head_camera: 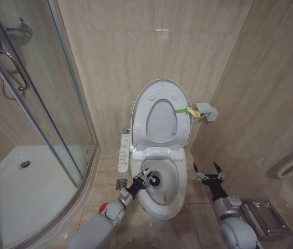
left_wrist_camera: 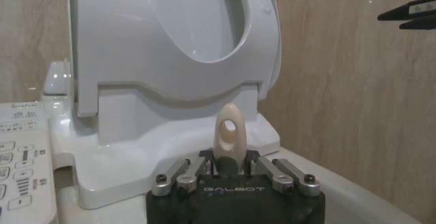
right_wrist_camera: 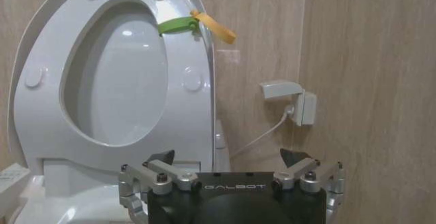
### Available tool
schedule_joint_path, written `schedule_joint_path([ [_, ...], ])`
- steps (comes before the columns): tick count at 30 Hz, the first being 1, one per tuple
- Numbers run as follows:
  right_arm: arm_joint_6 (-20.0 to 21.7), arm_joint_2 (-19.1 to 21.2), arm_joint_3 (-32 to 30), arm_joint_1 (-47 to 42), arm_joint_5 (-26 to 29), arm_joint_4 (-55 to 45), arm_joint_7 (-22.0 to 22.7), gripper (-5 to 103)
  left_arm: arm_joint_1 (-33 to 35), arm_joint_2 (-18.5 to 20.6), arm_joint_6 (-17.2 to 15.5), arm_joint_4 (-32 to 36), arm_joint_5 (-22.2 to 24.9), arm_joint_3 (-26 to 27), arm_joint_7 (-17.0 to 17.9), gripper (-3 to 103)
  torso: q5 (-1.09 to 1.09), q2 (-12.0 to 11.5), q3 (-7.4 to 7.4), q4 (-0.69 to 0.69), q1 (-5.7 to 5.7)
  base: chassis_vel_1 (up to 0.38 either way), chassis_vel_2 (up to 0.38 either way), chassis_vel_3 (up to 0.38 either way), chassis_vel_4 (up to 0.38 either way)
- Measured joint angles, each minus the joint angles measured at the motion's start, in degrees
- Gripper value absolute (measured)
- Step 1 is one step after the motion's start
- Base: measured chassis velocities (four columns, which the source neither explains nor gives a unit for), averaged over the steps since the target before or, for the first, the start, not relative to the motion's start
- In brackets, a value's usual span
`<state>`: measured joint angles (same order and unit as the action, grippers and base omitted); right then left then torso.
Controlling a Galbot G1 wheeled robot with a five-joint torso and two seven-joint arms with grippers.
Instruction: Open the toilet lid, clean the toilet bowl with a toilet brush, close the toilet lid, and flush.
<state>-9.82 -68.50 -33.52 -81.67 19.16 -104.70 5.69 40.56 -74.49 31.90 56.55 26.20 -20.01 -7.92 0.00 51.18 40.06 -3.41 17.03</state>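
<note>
White ceramic, the toilet bowl sits open, the toilet lid upright against the wall. The left gripper hangs over the bowl, jaws pinching the toilet brush by its pale handle — black head inside. The right gripper hovers beside the rim — jaws spread.

"GALBOT" is showing in pale capitals on the black body of the left gripper, just below the brush handle it is clamping. The same word "GALBOT" is showing on the black body of the right gripper, whose fingers are standing spread. The button panel is carrying small printed markings and symbols, too small to be reading.
</note>
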Motion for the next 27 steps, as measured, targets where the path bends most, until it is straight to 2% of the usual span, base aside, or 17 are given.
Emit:
schedule_joint_path([
  [5,0.0,0.0,0.0,0.0,0.0,0.0,0.0,100,-0.16,-0.55,0.93,0.69,-0.08,0.1,0.11,26,0.0,0.0,0.0,0.0,0.0,0.0,0.0,0.0,0.0],
  [8,0.0,0.0,0.0,0.0,0.0,0.0,0.0,100,0.04,-0.58,0.9,3.82,0.39,-0.63,0.82,26,0.0,0.0,0.0,0.0,0.0,0.0,0.0,0.0,0.0],
  [12,0.0,0.0,0.0,0.0,0.0,0.0,0.0,100,1.41,0.27,-1.48,10.91,2.86,-3.67,3.32,26,0.0,0.0,-0.01,-0.01,0.0,0.0,0.0,0.0,0.0],
  [18,0.0,0.0,0.0,0.0,0.0,0.0,0.0,100,3.91,2.05,-3.57,15.84,3.18,-5.37,5.02,26,0.0,0.0,-0.01,0.0,0.0,0.0,0.0,0.0,0.0],
  [25,0.0,0.0,0.0,0.0,0.0,0.0,0.0,100,5.14,3.31,-3.5,17.16,3.14,-5.37,5.27,26,0.0,0.0,-0.01,0.01,0.0,0.0,0.0,0.0,0.0],
  [27,0.0,0.0,0.0,0.0,0.0,0.0,0.0,100,4.95,2.92,-2.27,14.68,3.02,-4.14,3.56,26,-0.01,0.0,-0.01,-0.01,-0.01,0.0,0.0,0.0,0.0],
])
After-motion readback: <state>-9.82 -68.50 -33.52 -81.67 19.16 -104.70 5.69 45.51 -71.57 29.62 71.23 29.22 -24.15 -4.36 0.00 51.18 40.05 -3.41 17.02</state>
